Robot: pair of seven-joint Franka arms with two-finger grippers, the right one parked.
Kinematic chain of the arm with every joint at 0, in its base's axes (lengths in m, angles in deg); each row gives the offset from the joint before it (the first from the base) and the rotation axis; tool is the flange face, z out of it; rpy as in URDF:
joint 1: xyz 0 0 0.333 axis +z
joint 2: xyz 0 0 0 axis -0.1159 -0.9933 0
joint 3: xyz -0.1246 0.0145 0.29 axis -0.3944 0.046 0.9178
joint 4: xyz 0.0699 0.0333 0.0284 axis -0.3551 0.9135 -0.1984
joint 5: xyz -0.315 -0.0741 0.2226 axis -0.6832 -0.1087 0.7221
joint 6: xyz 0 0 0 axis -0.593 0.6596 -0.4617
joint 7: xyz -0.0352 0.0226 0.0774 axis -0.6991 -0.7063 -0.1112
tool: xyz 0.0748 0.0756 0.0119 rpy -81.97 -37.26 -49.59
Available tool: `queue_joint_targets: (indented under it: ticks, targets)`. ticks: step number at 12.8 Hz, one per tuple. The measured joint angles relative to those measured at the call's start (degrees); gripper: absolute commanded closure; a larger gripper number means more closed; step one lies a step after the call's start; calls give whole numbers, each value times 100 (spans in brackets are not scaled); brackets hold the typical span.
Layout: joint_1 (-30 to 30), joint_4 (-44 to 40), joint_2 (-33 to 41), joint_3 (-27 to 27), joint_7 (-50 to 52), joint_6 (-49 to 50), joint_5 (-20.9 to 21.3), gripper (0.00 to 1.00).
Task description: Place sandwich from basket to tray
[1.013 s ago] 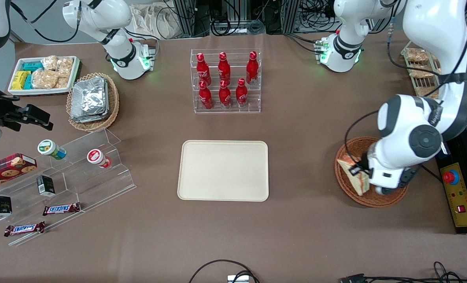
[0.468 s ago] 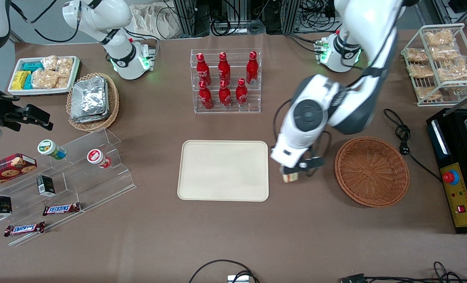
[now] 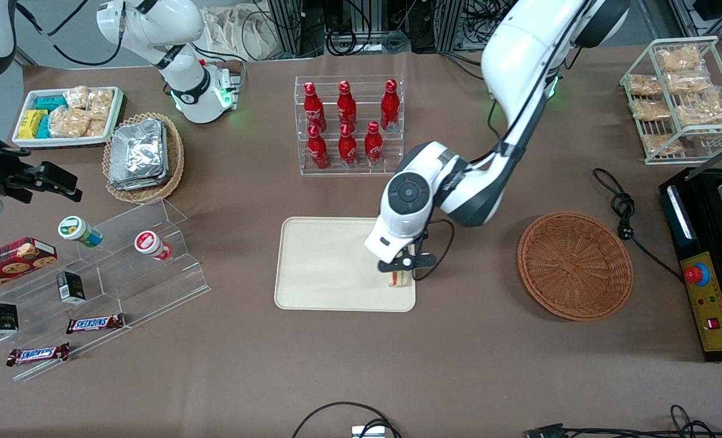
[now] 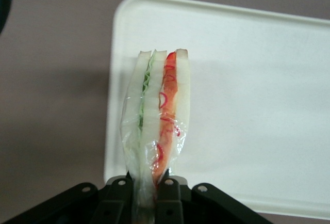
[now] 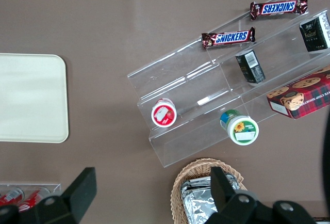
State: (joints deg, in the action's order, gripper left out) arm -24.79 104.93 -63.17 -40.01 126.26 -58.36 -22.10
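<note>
My left gripper (image 3: pixel 401 272) hangs over the cream-beige tray (image 3: pixel 324 267), at the tray's corner nearest the front camera on the working arm's side. It is shut on the clear-wrapped sandwich (image 4: pixel 157 115), whose white bread, green and red-orange layers stand edge-on between the fingers (image 4: pixel 168 201). In the front view only a sliver of the sandwich (image 3: pixel 400 279) shows under the wrist. The tray (image 4: pixel 258 90) lies beneath the sandwich, with its rounded corner close by. The reddish-brown wicker basket (image 3: pixel 575 265) sits toward the working arm's end of the table with nothing in it.
A clear rack of red bottles (image 3: pixel 348 125) stands farther from the front camera than the tray. A stepped acrylic stand with snacks (image 3: pixel 102 267) and a tan basket of foil packs (image 3: pixel 143 155) lie toward the parked arm's end. A black appliance (image 3: pixel 710 261) and a wire rack (image 3: pixel 680 97) flank the basket.
My gripper lifted the sandwich out of the basket and carried it sideways across the table until it hung over the tray's corner. The basket is left with nothing in it.
</note>
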Motion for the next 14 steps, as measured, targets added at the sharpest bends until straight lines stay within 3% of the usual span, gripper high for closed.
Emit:
queue_joint_targets:
  ticks: [4,5,7,14]
  targets:
    - [-65,-29,-304,33,-51,-355,114,94]
    - [-64,-48,-303,43,-51,-355,235,83]
    - [-64,-92,-303,53,-50,-354,313,0]
    - [-39,-223,-175,111,-30,-333,320,0]
